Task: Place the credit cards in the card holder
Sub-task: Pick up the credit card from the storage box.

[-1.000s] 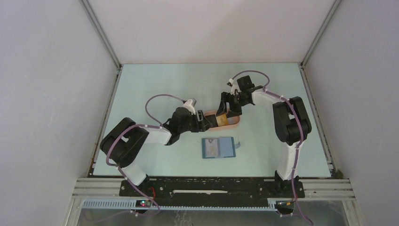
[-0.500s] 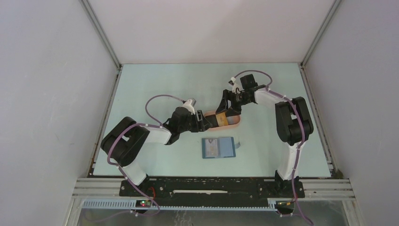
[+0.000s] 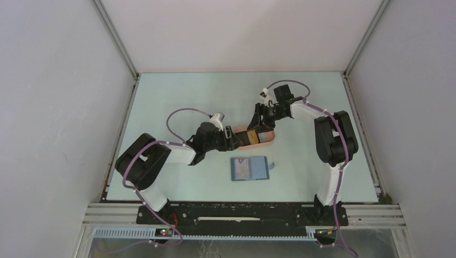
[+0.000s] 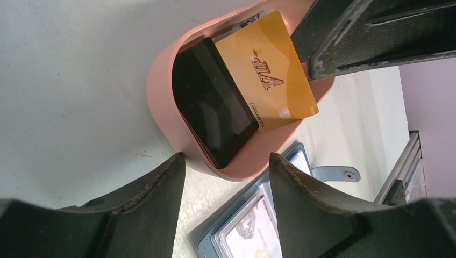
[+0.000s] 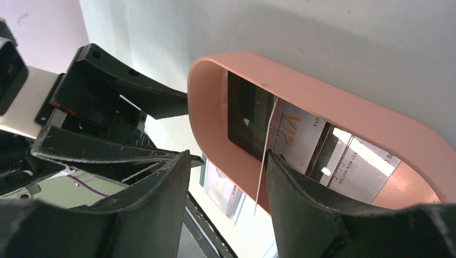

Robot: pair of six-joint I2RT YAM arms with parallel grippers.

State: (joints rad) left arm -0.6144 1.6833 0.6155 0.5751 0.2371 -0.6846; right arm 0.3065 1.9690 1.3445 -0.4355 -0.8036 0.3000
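Note:
A salmon-pink oval tray (image 3: 269, 141) holds the credit cards: a black card (image 4: 215, 102) lying flat, a gold VIP card (image 4: 269, 70) tilted up on edge, and a pale printed card (image 5: 360, 161) beneath. My right gripper (image 5: 227, 155) is open over the tray; the gold card (image 5: 293, 134) leans against the inner side of one finger (image 5: 301, 204). My left gripper (image 4: 226, 157) is part shut, its jaws either side of the tray's near end. The blue card holder (image 3: 250, 168) lies open in front of the tray, a pale card in one slot (image 4: 258, 231).
The card holder's snap tab (image 4: 336, 173) sticks out to its right. Both grippers (image 3: 239, 141) (image 3: 257, 129) crowd the tray from opposite sides. White enclosure walls and aluminium rails ring the pale table (image 3: 188, 97).
My right gripper has moved a little up. The left arm and the card holder have not moved.

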